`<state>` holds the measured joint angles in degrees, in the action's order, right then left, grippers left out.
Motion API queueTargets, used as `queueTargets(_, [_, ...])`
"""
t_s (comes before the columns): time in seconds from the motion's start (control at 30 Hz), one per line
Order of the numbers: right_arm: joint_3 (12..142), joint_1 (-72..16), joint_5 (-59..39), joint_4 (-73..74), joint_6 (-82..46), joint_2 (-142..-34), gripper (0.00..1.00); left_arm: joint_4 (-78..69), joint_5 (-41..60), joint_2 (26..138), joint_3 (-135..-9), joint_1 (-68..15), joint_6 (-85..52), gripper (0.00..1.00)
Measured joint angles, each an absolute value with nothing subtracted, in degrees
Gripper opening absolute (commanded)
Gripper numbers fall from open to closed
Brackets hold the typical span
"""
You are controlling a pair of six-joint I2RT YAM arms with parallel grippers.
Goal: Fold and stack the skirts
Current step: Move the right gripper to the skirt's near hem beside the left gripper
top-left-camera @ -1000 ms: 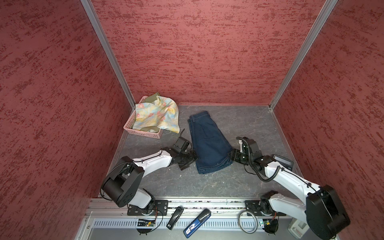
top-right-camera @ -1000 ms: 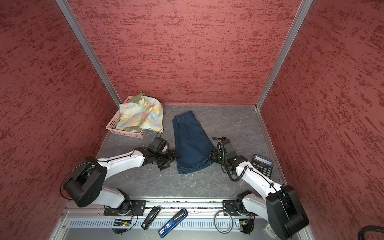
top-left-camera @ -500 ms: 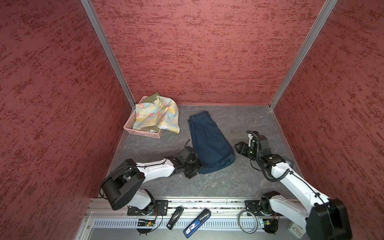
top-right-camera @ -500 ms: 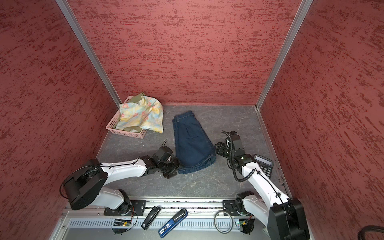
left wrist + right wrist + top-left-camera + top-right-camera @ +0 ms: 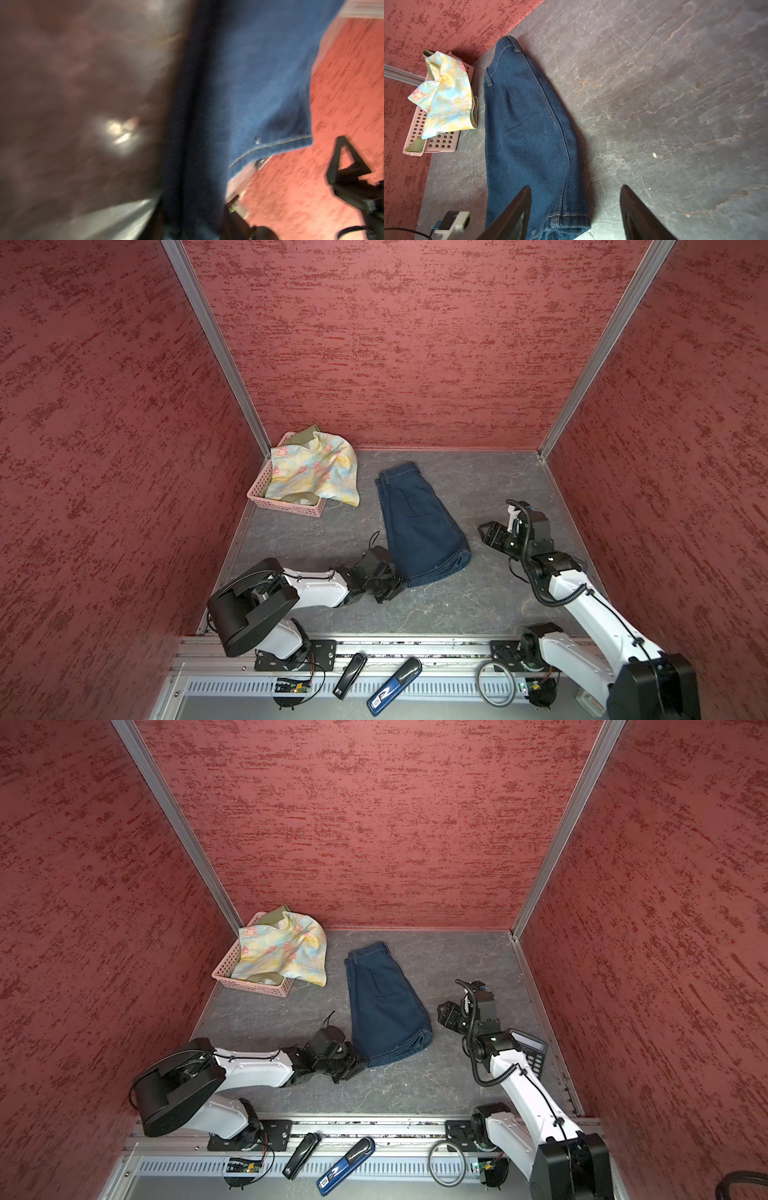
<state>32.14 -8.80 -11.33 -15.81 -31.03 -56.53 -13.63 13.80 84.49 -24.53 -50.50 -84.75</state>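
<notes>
The dark blue denim skirt (image 5: pixel 419 522) (image 5: pixel 386 1002) (image 5: pixel 525 128) lies folded lengthwise mid-table, waistband far, hem near. My left gripper (image 5: pixel 398 581) (image 5: pixel 360 1063) lies low at the hem's near left corner. In the blurred left wrist view, denim (image 5: pixel 259 83) fills the gap of this gripper (image 5: pixel 191 228), which is closing on it. My right gripper (image 5: pixel 488 533) (image 5: pixel 446 1013) (image 5: pixel 575 187) hovers open just right of the skirt, holding nothing. The floral skirt (image 5: pixel 316 472) (image 5: pixel 282 948) (image 5: pixel 446 99) is draped over the olive skirt (image 5: pixel 305 434) (image 5: pixel 415 146).
The pink perforated basket (image 5: pixel 286 508) (image 5: pixel 253 986) (image 5: pixel 442 143) sits in the far left corner, holding the floral and olive skirts. A calculator (image 5: pixel 528 1052) lies by the right arm. Red walls enclose three sides. Small tools (image 5: pixel 395 684) lie on the front rail.
My left gripper slid toward the front along the skirt's left edge to the hem corner and is closing. My right gripper pulled away from the skirt's right edge, still open.
</notes>
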Motion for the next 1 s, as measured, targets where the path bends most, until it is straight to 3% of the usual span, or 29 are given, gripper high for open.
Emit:
queueTargets(0.13, [30.98, -8.78, -13.93, -16.36, -30.04, -57.08, 0.76, -14.11, 13.37, 83.53, -23.31, -50.04, -84.4, 0.0])
queueTargets(0.57, [26.59, -8.99, -25.3, -18.31, -32.45, -58.43, 0.78, -2.33, 13.56, 79.48, -25.63, -40.45, -70.87, 0.0])
queueTargets(0.83, [35.03, -14.13, -24.56, -19.75, -32.42, -66.83, 0.77, 0.6, 13.37, 79.66, -27.11, -40.14, -65.67, 0.0])
queueTargets(1.0, [42.81, -19.88, -19.77, -20.32, -31.35, -70.32, 0.64, 1.74, 13.15, 79.99, -27.88, -40.23, -64.18, 0.0])
